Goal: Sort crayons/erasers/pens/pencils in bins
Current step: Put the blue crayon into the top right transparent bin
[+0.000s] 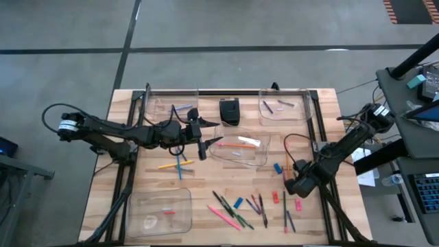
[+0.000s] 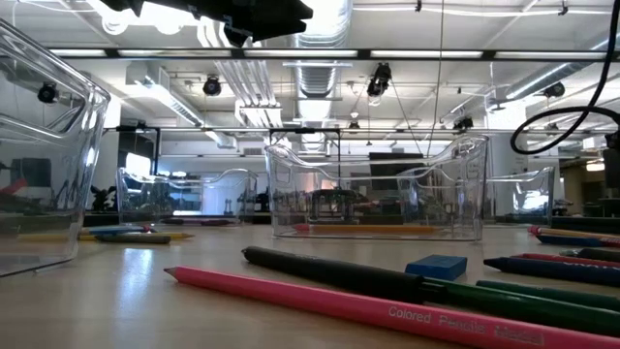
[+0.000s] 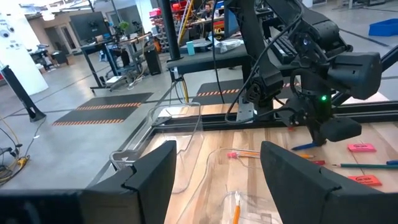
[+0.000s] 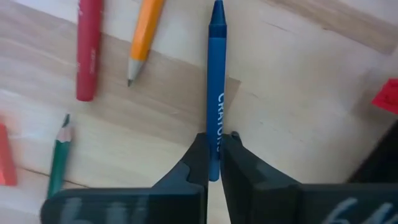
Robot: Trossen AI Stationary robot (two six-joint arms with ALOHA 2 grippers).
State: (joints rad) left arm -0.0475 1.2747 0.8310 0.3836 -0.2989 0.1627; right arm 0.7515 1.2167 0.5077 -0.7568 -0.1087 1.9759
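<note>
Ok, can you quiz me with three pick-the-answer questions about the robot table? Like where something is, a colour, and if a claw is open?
1. Where is the small black box?
A) between two clear plastic bins
B) inside a bin
C) among the pencils

2. What colour is the thin paper-wrapped crayon in the right gripper?
A) red
B) blue
C) green

3. The left gripper is:
A) shut on a pencil
B) shut, empty
C) open

Answers:
1 A, it sits on bare wood with a bin on each side.
2 B, the closed fingers pinch a blue stick.
3 C, its fingers stand wide apart, nothing between.
</note>
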